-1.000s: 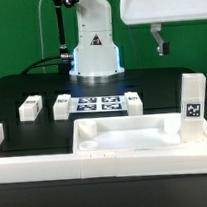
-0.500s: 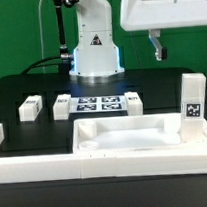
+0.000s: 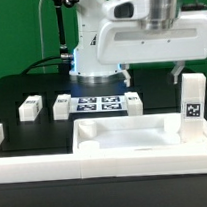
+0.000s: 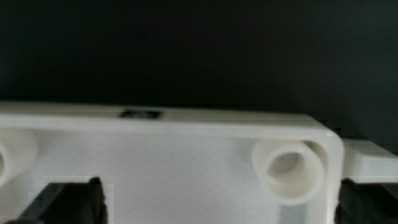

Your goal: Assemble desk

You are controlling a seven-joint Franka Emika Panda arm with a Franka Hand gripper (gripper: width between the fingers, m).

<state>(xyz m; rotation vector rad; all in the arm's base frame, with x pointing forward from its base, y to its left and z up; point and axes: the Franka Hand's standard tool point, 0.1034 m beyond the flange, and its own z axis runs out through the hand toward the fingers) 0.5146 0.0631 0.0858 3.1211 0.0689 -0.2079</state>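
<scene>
desk panel, white and rimmed, lies flat on the black table near its front edge, just behind a long white rail. the arm reaches across above the panel's far side. the marker board lies flat behind the panel, at the arm's base. an upright leg stands at the panel's end on the exterior view's right, its tag facing the camera. three loose legs lie behind the panel, two beside the board on the exterior view's left and one on its right. the gripper hangs spread wide and empty, fingers clear of everything. the wrist view shows the panel's corner with a round socket.
</scene>
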